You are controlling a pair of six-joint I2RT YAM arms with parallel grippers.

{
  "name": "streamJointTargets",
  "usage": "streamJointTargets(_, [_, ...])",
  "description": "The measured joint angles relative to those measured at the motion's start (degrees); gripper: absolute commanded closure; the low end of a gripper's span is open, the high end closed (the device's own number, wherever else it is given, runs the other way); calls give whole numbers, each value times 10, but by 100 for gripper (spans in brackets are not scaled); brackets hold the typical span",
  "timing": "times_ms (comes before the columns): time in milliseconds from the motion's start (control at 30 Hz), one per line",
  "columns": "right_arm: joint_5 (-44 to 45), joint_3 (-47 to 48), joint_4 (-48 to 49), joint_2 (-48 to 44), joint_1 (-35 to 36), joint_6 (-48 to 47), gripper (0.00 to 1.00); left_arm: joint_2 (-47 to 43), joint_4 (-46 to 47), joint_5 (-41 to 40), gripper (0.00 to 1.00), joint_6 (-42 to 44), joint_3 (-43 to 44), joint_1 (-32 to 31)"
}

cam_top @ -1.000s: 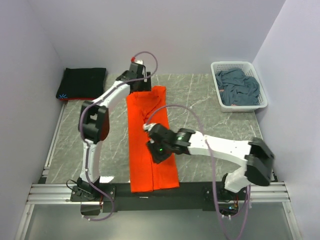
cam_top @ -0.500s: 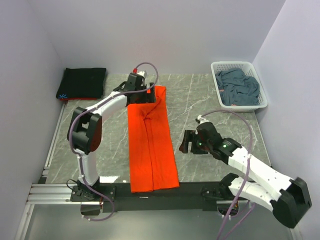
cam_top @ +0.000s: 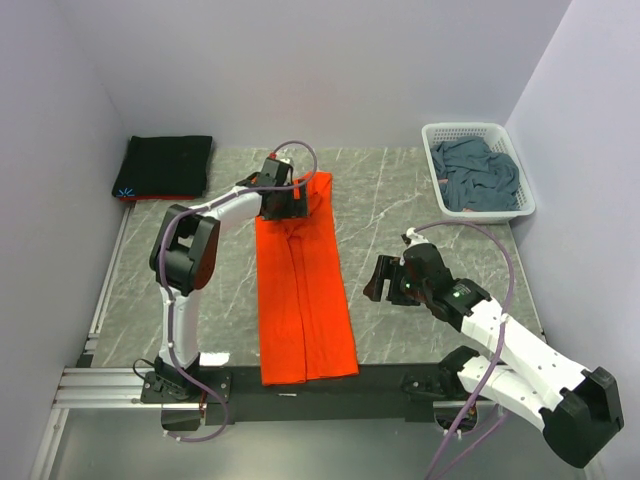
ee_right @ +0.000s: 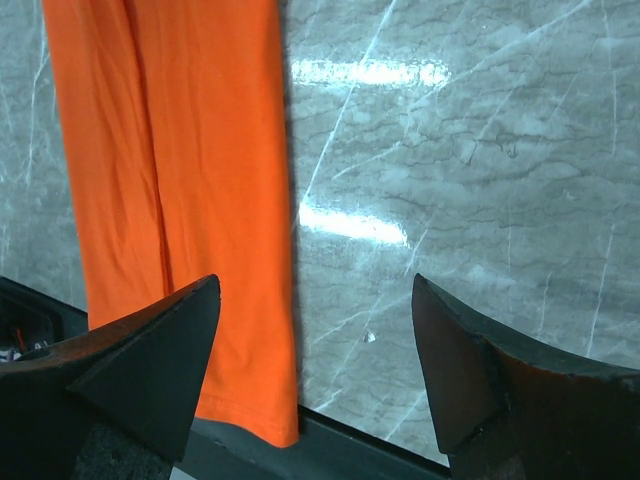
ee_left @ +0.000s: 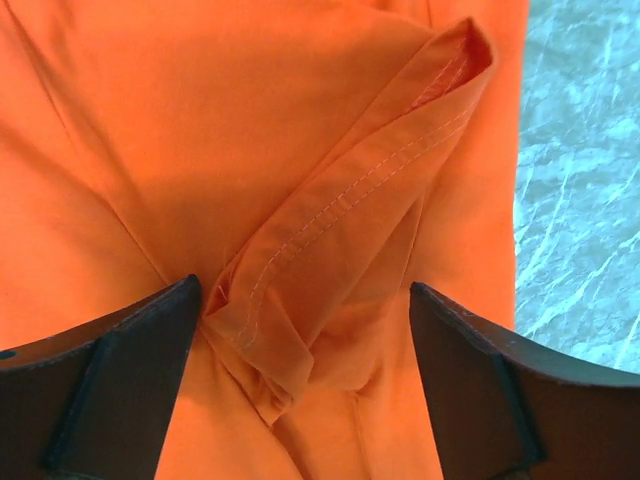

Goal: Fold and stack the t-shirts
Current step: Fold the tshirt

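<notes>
The orange t-shirt lies folded into a long narrow strip down the middle of the table, its near end hanging over the front edge. My left gripper is open just above the shirt's far end, its jaws on either side of a folded hem flap. My right gripper is open and empty over bare table, right of the shirt's edge. The black t-shirt lies folded at the far left. The blue-grey t-shirt is crumpled in the basket.
The white lattice basket stands at the far right corner. The grey marble table is walled at left, back and right. A black rail runs along the front edge.
My right arm has drawn back off the orange shirt to the right side of the table. My left gripper has moved slightly nearer over the shirt's far end.
</notes>
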Motion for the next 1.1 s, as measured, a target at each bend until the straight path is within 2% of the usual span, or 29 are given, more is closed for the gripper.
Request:
streamJointTargets(200, [0,0,2,2,-4,-4,17,3,4,25,16,-7,0,-1])
streamJointTargets(433, [0,0,3,5,-5,-6,18,-4,14,50,19,-5,-17,-16])
streamJointTargets(600, [0,0,5,5,-6,-8,18,-21,16,64,18,25,-39,-47])
streamJointTargets(867, [11,0,5,2,-12,-20,18,-77,43,65,17,108,-96,-134])
streamJointTargets(1033, [17,0,5,-2,-15,-24,19,-78,40,66,16,107,-95,-129])
streamJointTargets(1100, [17,0,6,-2,-17,-27,23,-78,39,64,16,93,-89,-121])
